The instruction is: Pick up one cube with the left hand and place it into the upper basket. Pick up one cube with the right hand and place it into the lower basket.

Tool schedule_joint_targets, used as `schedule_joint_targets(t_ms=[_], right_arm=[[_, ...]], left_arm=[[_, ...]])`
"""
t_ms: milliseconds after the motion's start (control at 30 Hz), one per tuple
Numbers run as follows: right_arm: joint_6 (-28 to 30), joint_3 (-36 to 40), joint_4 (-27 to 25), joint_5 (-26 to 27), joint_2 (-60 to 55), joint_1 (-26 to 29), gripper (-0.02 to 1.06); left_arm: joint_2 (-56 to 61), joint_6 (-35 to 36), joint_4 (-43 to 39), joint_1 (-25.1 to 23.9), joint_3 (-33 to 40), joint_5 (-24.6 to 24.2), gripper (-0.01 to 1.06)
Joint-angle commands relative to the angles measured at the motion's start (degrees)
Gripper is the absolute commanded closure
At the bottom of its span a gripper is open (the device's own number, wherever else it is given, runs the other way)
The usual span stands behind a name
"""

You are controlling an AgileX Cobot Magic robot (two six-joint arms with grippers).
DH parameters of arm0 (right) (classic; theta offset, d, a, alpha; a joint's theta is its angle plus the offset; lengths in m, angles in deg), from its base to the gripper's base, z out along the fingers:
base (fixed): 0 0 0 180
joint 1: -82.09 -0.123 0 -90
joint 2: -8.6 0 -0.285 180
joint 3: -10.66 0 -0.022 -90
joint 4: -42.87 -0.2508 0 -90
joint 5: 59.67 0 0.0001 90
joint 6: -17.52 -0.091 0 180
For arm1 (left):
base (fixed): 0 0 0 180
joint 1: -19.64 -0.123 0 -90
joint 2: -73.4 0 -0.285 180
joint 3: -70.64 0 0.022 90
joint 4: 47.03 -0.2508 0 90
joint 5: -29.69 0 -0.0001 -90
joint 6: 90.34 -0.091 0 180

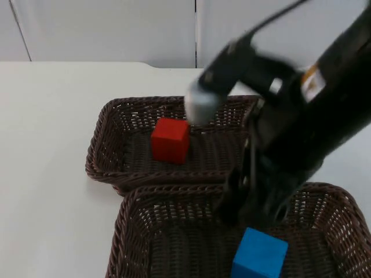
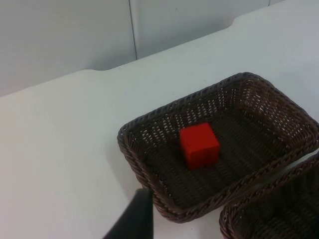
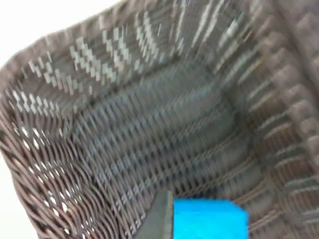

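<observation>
A red cube [image 1: 170, 140] lies on the floor of the upper wicker basket [image 1: 104, 145], and the left wrist view shows the red cube [image 2: 199, 146] in that basket [image 2: 130, 149] from above. My left gripper [image 2: 137, 221] waits over bare table beside that basket's near corner, holding nothing that I can see. A blue cube [image 1: 259, 255] is inside the lower basket [image 1: 130, 231]. My right gripper [image 1: 250, 215] reaches down into the lower basket just above the blue cube [image 3: 209, 220]. It does not grip the cube.
The two brown wicker baskets stand edge to edge in the middle of the white table [image 1: 46, 174]. The right arm [image 1: 313, 110] crosses over the upper basket's right end. The grey partition wall [image 1: 116, 29] closes the table's far side.
</observation>
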Motion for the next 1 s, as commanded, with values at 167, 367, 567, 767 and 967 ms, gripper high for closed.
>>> schedule_joint_targets(t_ms=[167, 367, 567, 767, 967], right_arm=[[-4.11, 0.26, -0.25, -1.78, 11.74, -0.42, 0.26], [-5.16, 0.26, -0.25, -1.81, 18.75, -0.42, 0.26], [-5.54, 0.26, -0.25, -1.81, 23.01, -0.42, 0.26], [-6.72, 0.26, -0.25, -1.81, 26.58, -0.42, 0.26], [-7.01, 0.26, -0.15, -2.31, 30.16, -0.42, 0.26]], left_arm=[[0.22, 0.33, 0.73, 0.18, 0.23, 0.35, 0.0], [0.22, 0.33, 0.73, 0.18, 0.23, 0.35, 0.0], [0.22, 0.33, 0.73, 0.18, 0.23, 0.35, 0.0], [0.22, 0.33, 0.73, 0.18, 0.23, 0.35, 0.0], [0.22, 0.33, 0.73, 0.18, 0.23, 0.06, 0.0]])
